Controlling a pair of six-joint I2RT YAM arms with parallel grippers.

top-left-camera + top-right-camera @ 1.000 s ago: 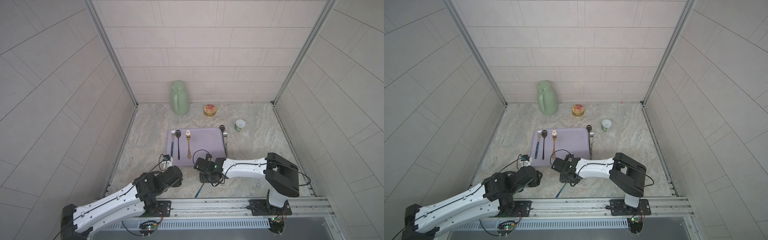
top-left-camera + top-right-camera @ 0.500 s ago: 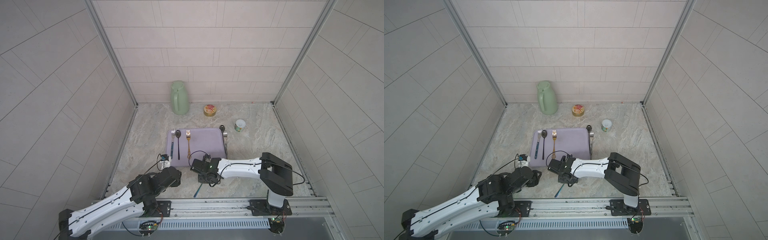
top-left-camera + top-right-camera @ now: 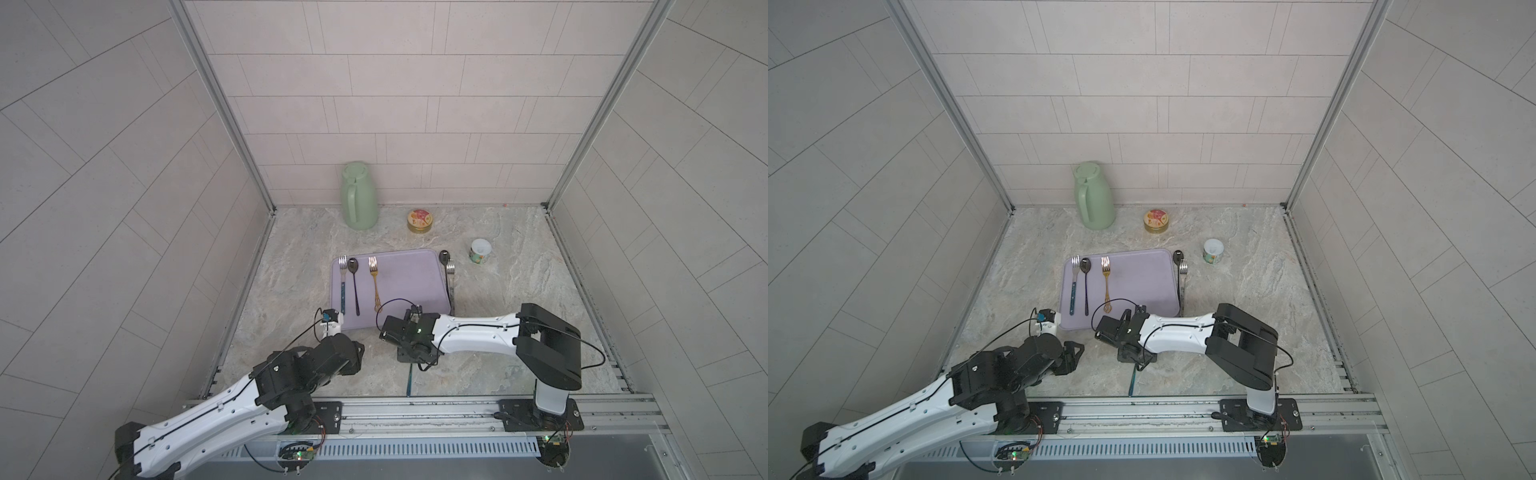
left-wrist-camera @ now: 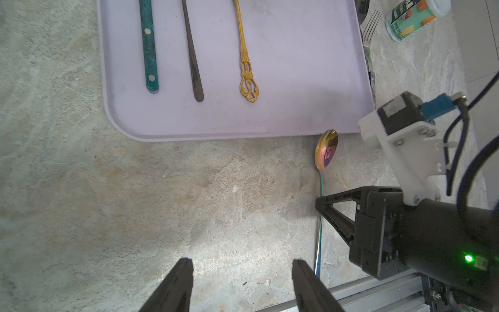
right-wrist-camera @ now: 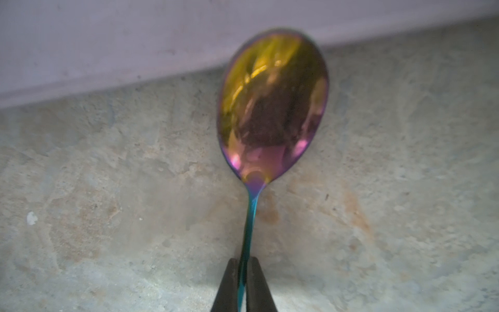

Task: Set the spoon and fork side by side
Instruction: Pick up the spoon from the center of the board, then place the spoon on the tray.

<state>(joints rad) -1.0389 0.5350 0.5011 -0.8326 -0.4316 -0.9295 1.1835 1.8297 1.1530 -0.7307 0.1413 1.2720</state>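
Rainbow-tinted steel: the spoon [image 3: 409,380] lies at lower centre in a top view, its bowl just beside the purple tray [image 3: 415,286]. The right gripper [image 5: 243,263] is clenched on its thin neck, the left gripper [image 4: 241,263] hangs released, empty. That slick neck could swivel on lifting, or the bowl could snag the tray's rim.

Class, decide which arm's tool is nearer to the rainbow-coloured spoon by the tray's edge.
Right. The right tool is shut on the rainbow-coloured spoon at its handle; the left tool hangs open over bare table beside it, not touching.
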